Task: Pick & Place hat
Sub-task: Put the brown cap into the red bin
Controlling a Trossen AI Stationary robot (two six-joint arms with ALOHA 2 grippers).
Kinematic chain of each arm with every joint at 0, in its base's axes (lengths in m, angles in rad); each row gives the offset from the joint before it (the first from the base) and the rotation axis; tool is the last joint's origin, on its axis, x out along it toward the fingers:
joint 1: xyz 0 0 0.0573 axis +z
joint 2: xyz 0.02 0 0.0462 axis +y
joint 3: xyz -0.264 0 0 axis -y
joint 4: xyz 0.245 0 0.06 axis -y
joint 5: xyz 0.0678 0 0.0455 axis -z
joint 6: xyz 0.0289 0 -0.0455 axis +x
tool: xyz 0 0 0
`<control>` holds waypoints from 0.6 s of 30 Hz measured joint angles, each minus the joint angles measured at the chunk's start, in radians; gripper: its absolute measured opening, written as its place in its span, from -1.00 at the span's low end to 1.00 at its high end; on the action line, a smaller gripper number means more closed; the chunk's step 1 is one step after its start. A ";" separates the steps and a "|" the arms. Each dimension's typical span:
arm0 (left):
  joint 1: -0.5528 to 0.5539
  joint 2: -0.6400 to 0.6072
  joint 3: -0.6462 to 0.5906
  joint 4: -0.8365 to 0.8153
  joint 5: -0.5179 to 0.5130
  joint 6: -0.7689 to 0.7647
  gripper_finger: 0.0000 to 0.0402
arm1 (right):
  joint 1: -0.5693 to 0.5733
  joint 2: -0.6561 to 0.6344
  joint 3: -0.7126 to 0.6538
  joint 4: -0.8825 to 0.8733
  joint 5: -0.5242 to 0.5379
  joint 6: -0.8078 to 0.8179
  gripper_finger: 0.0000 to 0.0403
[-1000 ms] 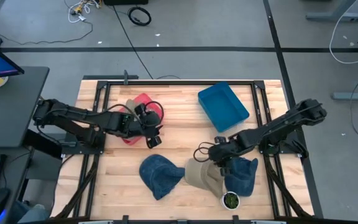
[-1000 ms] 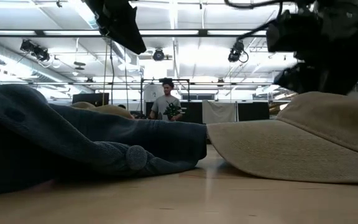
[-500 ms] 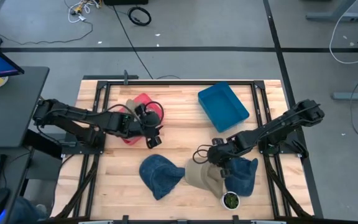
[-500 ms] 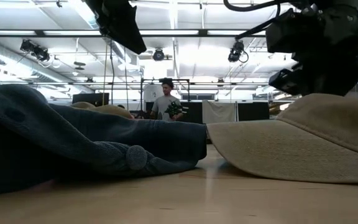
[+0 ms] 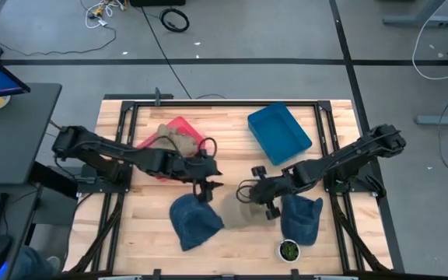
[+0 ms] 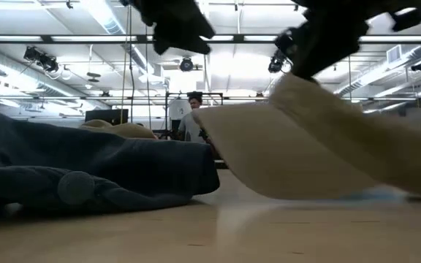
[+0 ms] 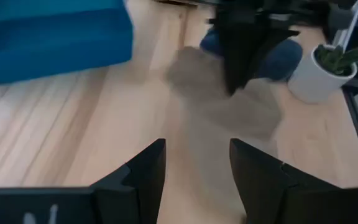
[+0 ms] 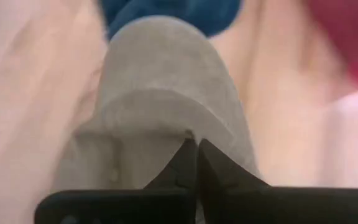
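Two claws meet near the worktop (image 5: 154, 233) centre. The right claw (image 5: 261, 194) is closed on the front of the tan hat's crown, pinching fabric so the brim tilts up off the wood, as the low view shows; this grip is judged to free the hat for carrying. The left claw (image 5: 206, 185) hangs at 10 o'clock of the tan hat, fingers spread and empty, probably placed to receive or steady it.

Counts, high view:
- Four hats: tan, two blue (image 5: 191, 222) (image 5: 300, 218), one beige (image 5: 169, 137) resting in the red bin, the likely destination.
- One blue bin (image 5: 278, 134) at 1 o'clock of the tan hat.
- One potted plant (image 5: 288, 250) at 4 o'clock.
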 joint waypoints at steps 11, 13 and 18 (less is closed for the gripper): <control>0.011 0.188 0.000 0.222 -0.033 0.099 -0.10 | -0.100 0.000 0.004 0.157 0.134 -0.041 -0.99; 0.019 0.209 0.001 0.240 -0.076 0.102 -0.10 | -0.115 0.000 0.003 0.166 0.131 -0.040 -0.99; 0.033 0.223 0.001 0.218 -0.174 0.101 -0.10 | -0.138 0.002 0.003 0.167 0.131 -0.035 -0.99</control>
